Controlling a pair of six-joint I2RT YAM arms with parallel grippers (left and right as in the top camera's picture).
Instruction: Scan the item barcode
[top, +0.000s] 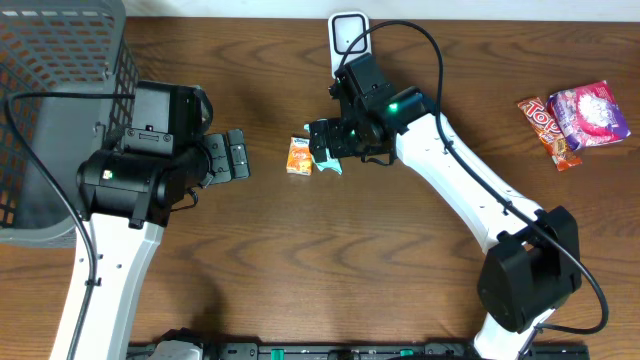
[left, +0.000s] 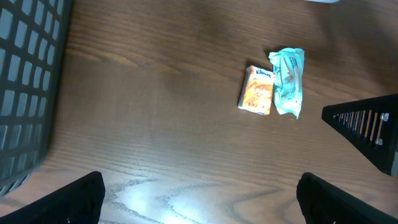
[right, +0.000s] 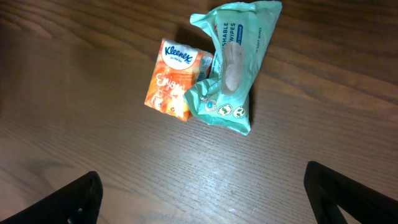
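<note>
Surface: a dark wood-grain desk (top: 300, 250) is seen from above, with a grey mesh basket (top: 60, 90) at its left edge and a white scanner stand (top: 348, 35) at the far edge

Items: an orange Kleenex pack (right: 175, 79) lies flat near the middle of the desk, touched on one side by a teal wipes packet (right: 233, 68) that partly overlaps it

Elsewhere: two snack packets (top: 575, 120) lie close together at the right

Right pincer (right: 202, 196): spread wide, nothing pinched, poised directly above the two items

Left pincer (left: 199, 199): spread wide and empty, beside the basket, faced toward the items

Step in hand: judged to be the approach for a pick; nothing is lifted yet

Next move: one item is to be singled out, probably the wipes packet lying uppermost, and the fingers set astride it without the tissue pack being dragged along
</note>
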